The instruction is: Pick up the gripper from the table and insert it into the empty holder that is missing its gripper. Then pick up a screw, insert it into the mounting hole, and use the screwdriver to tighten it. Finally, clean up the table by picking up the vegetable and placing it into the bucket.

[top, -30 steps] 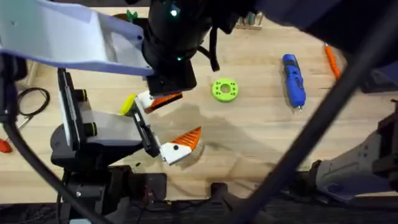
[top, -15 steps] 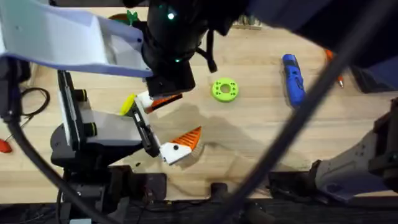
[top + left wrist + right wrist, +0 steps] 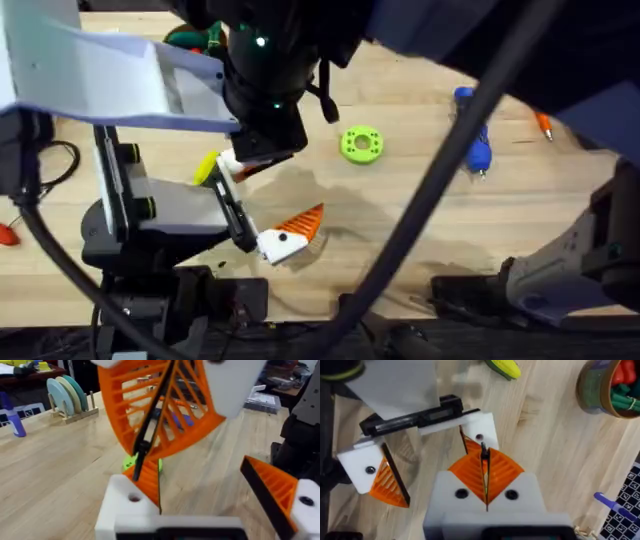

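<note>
Overhead: we see the left gripper point(image 3: 288, 192) held up near the table's point(image 3: 420, 230) near edge, its two fingers spread apart and gripping nothing; one finger carries an orange tip point(image 3: 303, 222); the other ends in the holder point(image 3: 232, 160). The right gripper point(image 3: 258, 150) hangs directly over that holder under its dark wrist. The vegetable point(image 3: 206, 167) lies just beside the holder on the left-edge side; the bucket point(image 3: 188, 38) sits at the far edge, partly hidden; a green disc point(image 3: 361, 144) lies mid-table; the screwdriver point(image 3: 472, 135) lies toward the far right corner, crossed by a cable point(image 3: 430, 190); an orange tool point(image 3: 543, 125) lies beyond it.

Left wrist: the right gripper point(image 3: 140, 465) comes down from above, pads pressed together; a thin dark tip shows at their ends, close to the holder point(image 3: 125, 502); the disc point(image 3: 129, 462) shows behind it.

Right wrist: the right gripper point(image 3: 485, 480) is shut close to the gripper point(image 3: 468, 444), which sits against the holder point(image 3: 482, 427); we cannot tell whether it is fully seated. The vegetable point(image 3: 505, 367) lies on bare table; the bucket point(image 3: 605, 387) holds red and green toys.
</note>
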